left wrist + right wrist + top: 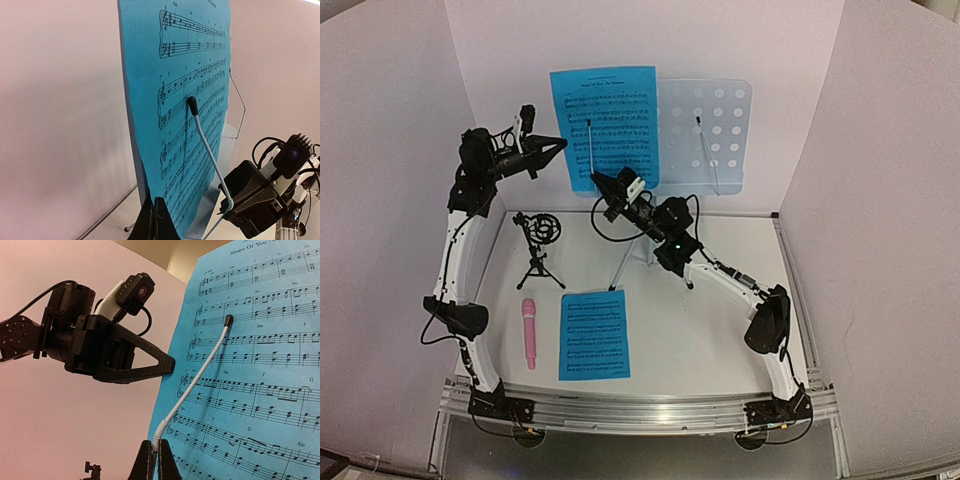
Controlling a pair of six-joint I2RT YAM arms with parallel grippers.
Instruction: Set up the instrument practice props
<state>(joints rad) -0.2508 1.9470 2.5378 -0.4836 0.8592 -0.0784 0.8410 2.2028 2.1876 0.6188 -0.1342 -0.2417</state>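
Surveying from the top view: the music stand (720, 110) is erected at the back of the counter (700, 330), with one sheet music page (605, 120) upright on its left half. The black tripod (540, 250) stands at the left. The pink microphone (529, 333) lies flat beside a second sheet (594, 335), and neither is yet mounted. Setup is judged roughly half complete. The left claw (560, 146) meets the upright page's left edge; the right claw (596, 178) sits at its lower edge.

Left wrist view: the fingers are pressed together at the page's left edge; whether paper is nipped cannot be told. The retaining wire (207, 150) lies across the staves.

Right wrist view: the fingers are pressed together at the wire's coiled foot; a grip is unconfirmed. The title reads "Shape Of You" before the frame cuts it off; chord letters Am, Dm, F and G are legible.
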